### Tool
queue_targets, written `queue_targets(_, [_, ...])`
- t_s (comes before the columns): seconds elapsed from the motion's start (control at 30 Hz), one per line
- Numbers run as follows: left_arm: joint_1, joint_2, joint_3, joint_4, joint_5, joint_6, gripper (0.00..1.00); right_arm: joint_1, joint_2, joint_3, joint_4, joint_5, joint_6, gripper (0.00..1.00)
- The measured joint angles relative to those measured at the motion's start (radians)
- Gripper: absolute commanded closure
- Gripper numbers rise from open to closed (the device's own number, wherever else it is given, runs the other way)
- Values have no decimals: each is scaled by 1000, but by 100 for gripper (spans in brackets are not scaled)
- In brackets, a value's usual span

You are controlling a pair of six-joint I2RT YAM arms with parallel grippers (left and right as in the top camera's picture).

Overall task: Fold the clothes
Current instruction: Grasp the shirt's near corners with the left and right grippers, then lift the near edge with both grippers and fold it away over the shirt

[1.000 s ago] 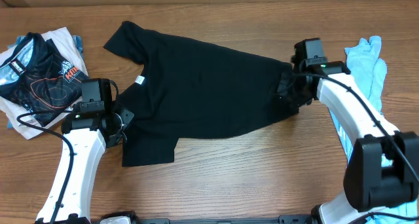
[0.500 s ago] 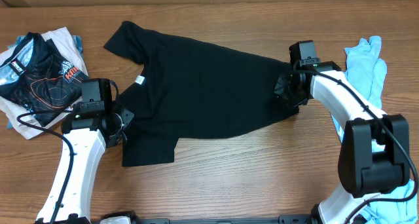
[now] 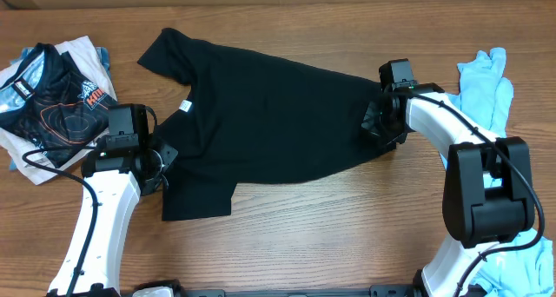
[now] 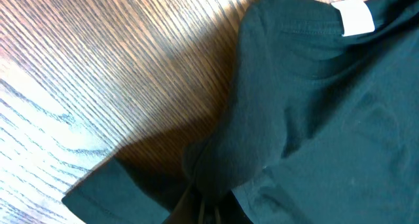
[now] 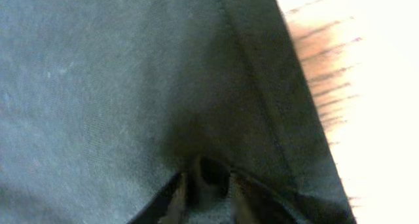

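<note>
We see the black T-shirt (image 3: 261,123) spread across the middle of the wooden surface (image 3: 330,236). One sleeve reaches toward the upper left of the overhead frame and the other lies at the lower left. Its white neck label (image 3: 184,107) shows near the left side of the garment.

The left end effector (image 3: 163,162) sits at the shirt's left edge, just above the lower sleeve. In the left wrist view we find the left end effector (image 4: 203,207) at the bottom centre of the frame, closed tight. A ridge of the black T-shirt (image 4: 314,119) is drawn up and pinched into it. The label (image 4: 357,18) lies at the upper right of that frame, and bare wood fills the upper left.

The right end effector (image 3: 375,123) rests on the shirt's right end, at the centre right of the overhead frame. The right wrist view shows the right end effector (image 5: 208,185) narrowed around a small tuck of the black T-shirt (image 5: 118,80). The tuck is puckered up between the fingers, and the stitched hem runs just to its right.

A light blue garment (image 3: 484,80) lies crumpled at the right edge, apart from the black shirt. At the upper left, a printed dark shirt (image 3: 52,106) rests on a white garment (image 3: 78,47).
</note>
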Motion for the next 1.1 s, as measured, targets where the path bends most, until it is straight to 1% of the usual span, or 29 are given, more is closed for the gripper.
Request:
queue_targets(0.27, [0,0,0,0,0,0,95,0,0,0,-10,0,-2,85])
queue_targets(0.3, [0,0,0,0,0,0,95,0,0,0,-11,0,-2,86])
queue_targets(0.37, [0,0,0,0,0,0,96,0,-2,0,-18,0,-2,96])
queue_targets(0.5, [0,0,0,2,0,0,96,0,-27,1,-55,0,-2,96])
queue_targets(0.63, [0,0,0,23,1,29,96,0,-66,30,-159,5,-2,96])
queue_targets(0.8, [0,0,18,11,10,106,96,0,-114,148,-323,52,-2,96])
queue_targets(0.9, [0,0,107,-23,34,181,96,0,-150,253,-419,95,-3,96])
queue_targets(1.1, [0,0,437,-142,103,379,96,0,-259,514,-583,148,-22,96])
